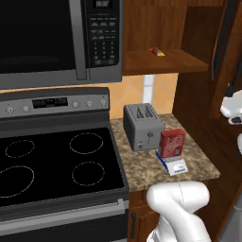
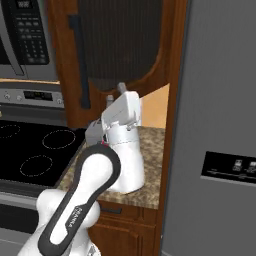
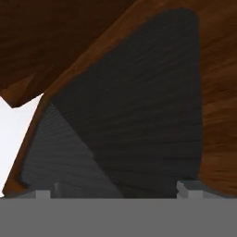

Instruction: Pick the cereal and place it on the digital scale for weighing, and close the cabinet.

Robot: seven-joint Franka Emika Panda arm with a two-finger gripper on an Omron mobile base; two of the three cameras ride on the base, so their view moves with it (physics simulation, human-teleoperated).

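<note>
Red cereal box (image 1: 172,143) upright on white blue-edged digital scale (image 1: 173,167), beside toaster. Dark brown cabinet door (image 2: 120,45) open.

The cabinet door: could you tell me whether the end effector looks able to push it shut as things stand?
Probably yes. The end effector is open, empty, and faces the dark inset panel of the open cabinet door from close up, with nothing between them. The cereal already stands on the digital scale, out of the way.
</note>
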